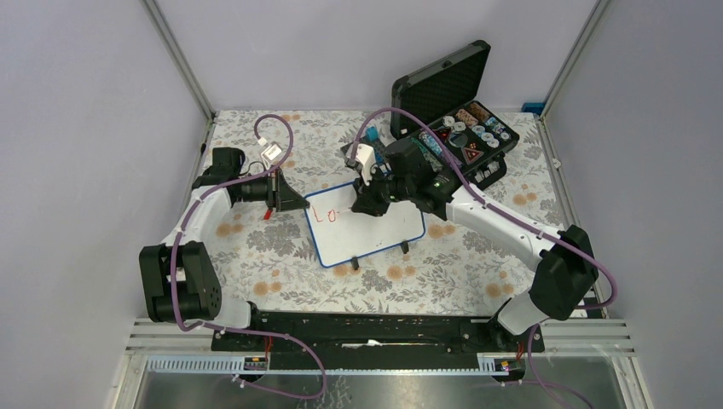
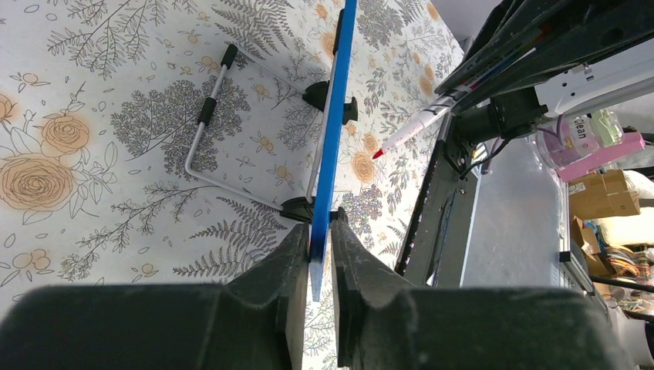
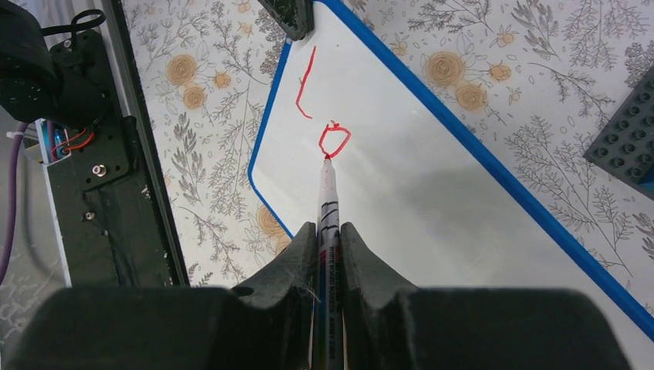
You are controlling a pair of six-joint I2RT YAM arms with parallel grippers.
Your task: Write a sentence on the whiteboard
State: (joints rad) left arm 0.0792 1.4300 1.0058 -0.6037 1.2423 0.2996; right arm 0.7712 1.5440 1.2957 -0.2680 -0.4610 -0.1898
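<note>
Right gripper [image 3: 328, 258] clamped tight on the marker [image 3: 327, 196], tip just off the board by the "o", the sentence [image 3: 322, 116] reading only "Lo"; left gripper [image 2: 318, 258] pinches the whiteboard [image 3: 432, 193] edge at mid-table [image 1: 477, 256]; next move, judged: shift rightward and begin the "v".

Blue-framed whiteboard [image 1: 375, 234], red sentence [image 1: 325, 215] just "Lo" at its left end.

i read the red sentence [image 3: 322, 141] on the whiteboard [image 3: 432, 200] as just "lo", right ahead of the right gripper [image 3: 328, 235] jaws. the marker [image 3: 327, 208] barrel between those jaws carries small print, "white board marker". up and right of the left gripper [image 2: 320, 231] jaws, a clear bottle [image 2: 586, 135] label reads "clean".
</note>
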